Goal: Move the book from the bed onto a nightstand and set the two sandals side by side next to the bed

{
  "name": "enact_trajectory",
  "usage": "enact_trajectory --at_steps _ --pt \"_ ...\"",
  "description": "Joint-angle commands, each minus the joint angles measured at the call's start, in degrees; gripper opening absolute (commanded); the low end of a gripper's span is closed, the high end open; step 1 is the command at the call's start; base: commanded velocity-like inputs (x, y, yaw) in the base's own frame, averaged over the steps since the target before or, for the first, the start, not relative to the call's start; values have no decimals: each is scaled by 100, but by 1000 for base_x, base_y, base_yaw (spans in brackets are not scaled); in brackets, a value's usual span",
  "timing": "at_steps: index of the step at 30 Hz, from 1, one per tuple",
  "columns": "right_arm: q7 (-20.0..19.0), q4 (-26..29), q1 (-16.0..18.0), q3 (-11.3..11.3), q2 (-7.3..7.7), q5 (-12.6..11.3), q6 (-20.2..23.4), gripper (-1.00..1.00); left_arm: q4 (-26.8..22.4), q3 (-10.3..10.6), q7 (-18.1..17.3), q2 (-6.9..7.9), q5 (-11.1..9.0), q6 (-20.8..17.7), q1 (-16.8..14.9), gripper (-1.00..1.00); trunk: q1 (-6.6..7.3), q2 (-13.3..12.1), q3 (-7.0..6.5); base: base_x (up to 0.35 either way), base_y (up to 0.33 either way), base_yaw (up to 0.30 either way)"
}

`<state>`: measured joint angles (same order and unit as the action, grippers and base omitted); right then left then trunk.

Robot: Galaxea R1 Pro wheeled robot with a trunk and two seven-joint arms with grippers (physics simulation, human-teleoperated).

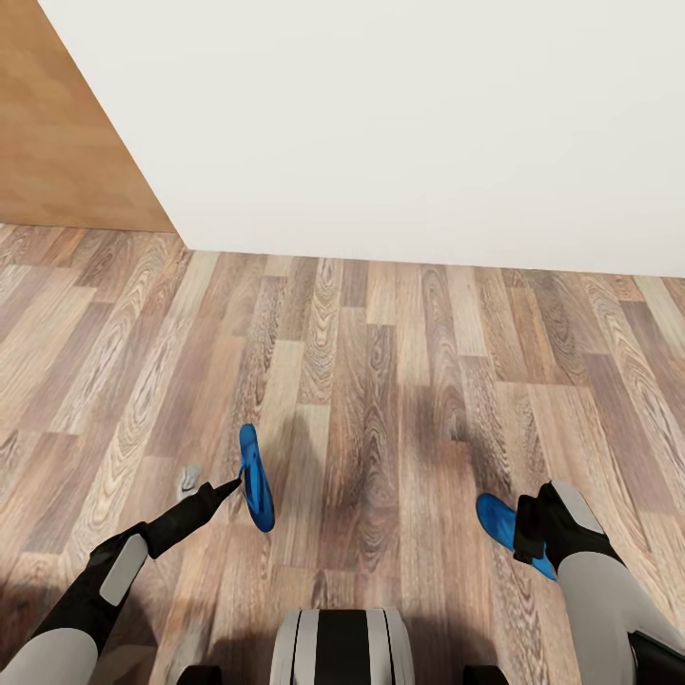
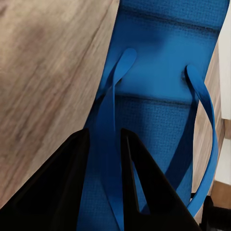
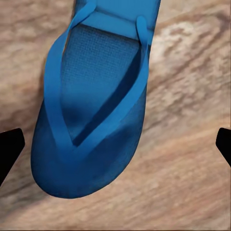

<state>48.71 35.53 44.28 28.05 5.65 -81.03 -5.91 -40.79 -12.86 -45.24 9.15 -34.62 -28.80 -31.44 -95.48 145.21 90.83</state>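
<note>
My left gripper (image 2: pixel 103 139) is shut on a strap of one bright blue sandal (image 2: pixel 163 96). In the head view that sandal (image 1: pixel 255 479) hangs on its edge from the left gripper (image 1: pixel 226 489) above the wood floor. The other blue sandal (image 3: pixel 91 120) lies sole-down on the planks. My right gripper (image 3: pixel 115 144) stands wide open over its toe end, one black fingertip (image 3: pixel 9 149) on each side. In the head view the right gripper (image 1: pixel 535 531) covers part of this sandal (image 1: pixel 498 517). The bed, the book and the nightstand are out of view.
A white wall (image 1: pixel 400 124) runs across ahead, about a body length off. A tan wooden surface (image 1: pixel 57 124) meets it at the far left. Brown plank floor (image 1: pixel 381 381) lies between. My base (image 1: pixel 342 647) shows at the lower edge.
</note>
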Motion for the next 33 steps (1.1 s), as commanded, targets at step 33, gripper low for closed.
enact_trajectory --at_steps 33 --pt "9 7 1 2 5 -53 -59 100 63 1 15 -85 -10 50 -2 -100 -1 1 3 32 8 0"
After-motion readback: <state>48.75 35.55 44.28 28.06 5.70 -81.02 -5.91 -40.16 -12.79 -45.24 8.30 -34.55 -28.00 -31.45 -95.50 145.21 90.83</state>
